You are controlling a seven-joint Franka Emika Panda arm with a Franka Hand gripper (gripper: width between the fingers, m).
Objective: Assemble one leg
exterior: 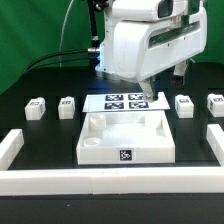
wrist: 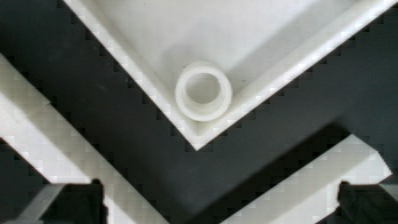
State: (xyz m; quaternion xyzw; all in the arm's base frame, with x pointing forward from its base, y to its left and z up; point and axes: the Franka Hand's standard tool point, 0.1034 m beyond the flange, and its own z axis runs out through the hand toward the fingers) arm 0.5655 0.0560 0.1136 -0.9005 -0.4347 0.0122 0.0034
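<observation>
Reading from the exterior view's left, we meet the outer left leg (exterior: 36, 107) and the inner left leg (exterior: 67, 105). Next comes the tray (exterior: 95, 150) with the gripper (exterior: 145, 96) hovering off its near right corner, and then the inner right leg (exterior: 184, 103) and the outer right leg (exterior: 216, 102). We judge that the gripper, its fingers (wrist: 59, 200) spread wide around nothing, should centre over one leg and pinch its flat sides squarely, so that the leg meets the round socket (wrist: 201, 90) upright. Each leg is a small white block bearing a black-and-white tag, standing on the table well apart from the tray.
</observation>
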